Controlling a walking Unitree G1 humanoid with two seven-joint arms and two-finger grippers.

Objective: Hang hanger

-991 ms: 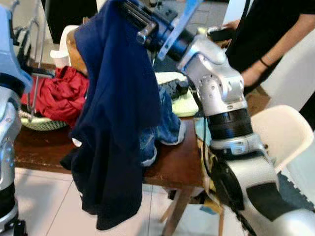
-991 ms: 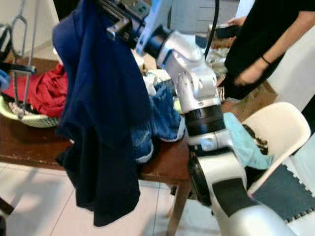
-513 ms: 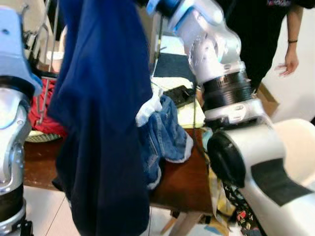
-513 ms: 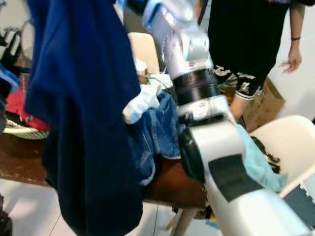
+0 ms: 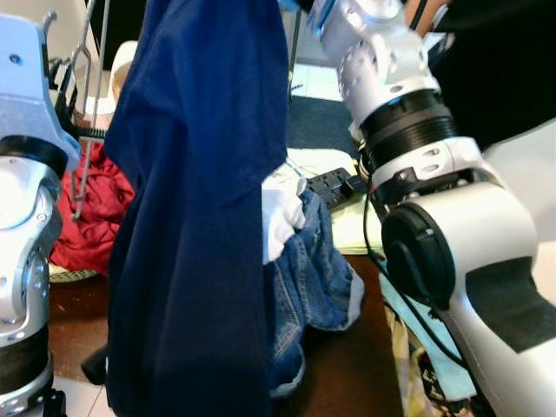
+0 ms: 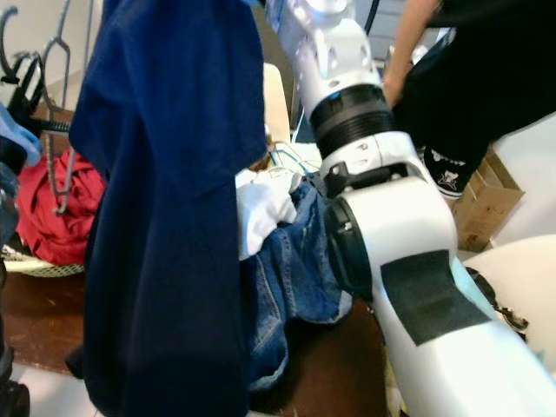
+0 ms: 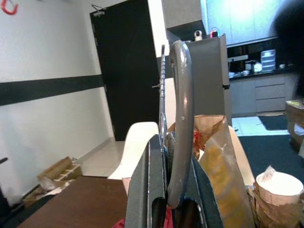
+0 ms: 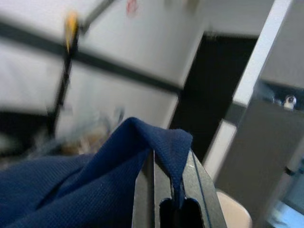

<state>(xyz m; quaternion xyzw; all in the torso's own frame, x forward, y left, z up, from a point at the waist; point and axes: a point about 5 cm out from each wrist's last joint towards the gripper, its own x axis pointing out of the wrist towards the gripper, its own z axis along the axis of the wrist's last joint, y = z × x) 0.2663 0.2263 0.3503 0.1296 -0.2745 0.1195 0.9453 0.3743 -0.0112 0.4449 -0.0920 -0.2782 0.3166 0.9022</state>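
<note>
The right arm (image 5: 434, 226) is the largest item in the scene: a silver limb rising from the near right, up past a black ring joint, toward the top centre. Beside it on the left hangs a navy blue garment (image 5: 200, 208), draped from the top of the scene down to its near edge and covering much of the brown table (image 5: 347, 382) behind it. In the right wrist view the right gripper (image 8: 172, 190) has its two black fingers closed together with a fold of the navy blue garment (image 8: 95, 175) pinched between them.

On the table, just right of the hanging garment, lies a heap of blue denim (image 5: 313, 287) with a white cloth (image 5: 282, 213) on top. At the far left a red garment (image 5: 87, 217) sits in a pale basket (image 6: 26, 262). The left arm (image 5: 26, 208) stands at the left edge.

A person in black clothing (image 6: 473, 78) stands at the far right, near a cardboard box (image 6: 486, 200).

The hanger (image 7: 180, 118), grey metal, is at the left of the scene, above the red garment. In the left wrist view the left gripper (image 7: 172, 190) is clamped on its shank, the hook curving upward between the fingers (image 7: 152, 190). Beyond it are a brown paper bag (image 7: 218, 161) and a black door (image 7: 126, 71).
</note>
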